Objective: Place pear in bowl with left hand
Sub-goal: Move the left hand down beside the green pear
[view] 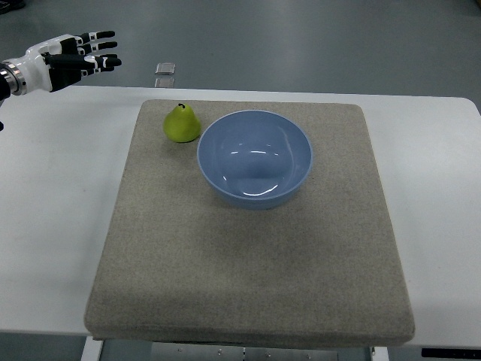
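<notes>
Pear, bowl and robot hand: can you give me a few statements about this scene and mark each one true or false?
1. The pear lies inside the bowl. False: it stands on the mat, just left of the bowl.
2. The bowl is blue and has nothing in it. True.
3. The left hand grips the pear. False: it is up at the far left, fingers spread, holding nothing.
4. The mat lies on a white table. True.
5. The pear is red. False: it is yellow-green.

Beige felt mat (248, 271) on white table (60, 226); small silvery object (165, 68) on grey floor (301, 37) beyond.
</notes>
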